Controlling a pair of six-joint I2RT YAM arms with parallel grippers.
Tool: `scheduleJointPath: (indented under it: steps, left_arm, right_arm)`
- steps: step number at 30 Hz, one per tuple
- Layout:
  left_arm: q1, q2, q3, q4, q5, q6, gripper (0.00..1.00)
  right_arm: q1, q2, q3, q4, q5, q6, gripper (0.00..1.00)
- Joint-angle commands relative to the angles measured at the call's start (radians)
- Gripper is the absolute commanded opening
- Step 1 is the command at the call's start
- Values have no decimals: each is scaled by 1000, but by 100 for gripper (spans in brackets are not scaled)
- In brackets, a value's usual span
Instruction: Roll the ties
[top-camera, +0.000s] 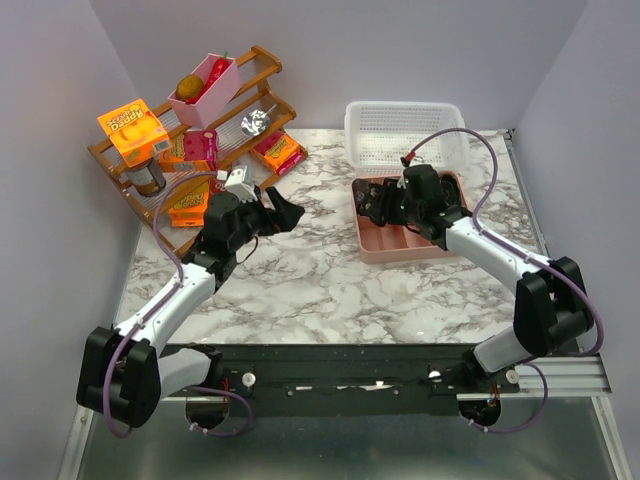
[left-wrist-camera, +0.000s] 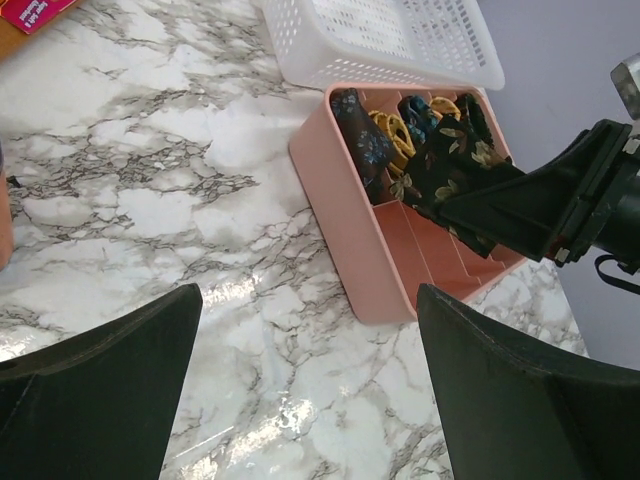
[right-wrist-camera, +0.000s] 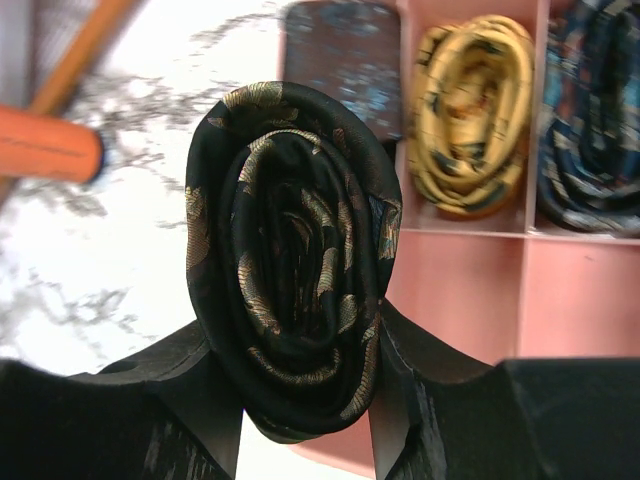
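Right wrist: rolled tie (right-wrist-camera: 290, 260) clamped between right fingers (right-wrist-camera: 170, 410), spiral face toward camera, oval long axis upright, over pink tray (right-wrist-camera: 470, 290) edge.
Left wrist: left fingers (left-wrist-camera: 100, 390) spread wide above bare counter (left-wrist-camera: 200, 200); tray's near half bare.
Top: arms well apart.

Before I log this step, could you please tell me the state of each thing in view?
left tool: open, empty, above the table.
right tool: shut on black-gold tie.
black-gold tie: rolled, held over pink tray.
pink tray: near compartments empty.
yellow tie: coiled, in a tray compartment.
white basket: upright, empty.
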Motion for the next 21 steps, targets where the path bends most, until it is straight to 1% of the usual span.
scheduleJointPath:
  steps: [1,12,21]
  left_arm:
    - [3,22,-2,24,34,19,99]
    - [4,62,-5,41,49,16,99]
    - [4,67,-3,35,47,19,99]
  right_arm:
    - [16,-29,-35,3,128,18,1]
    - [58,21,-66,5,125,44,1]
    - [76,93,-77,14,208,97,1]
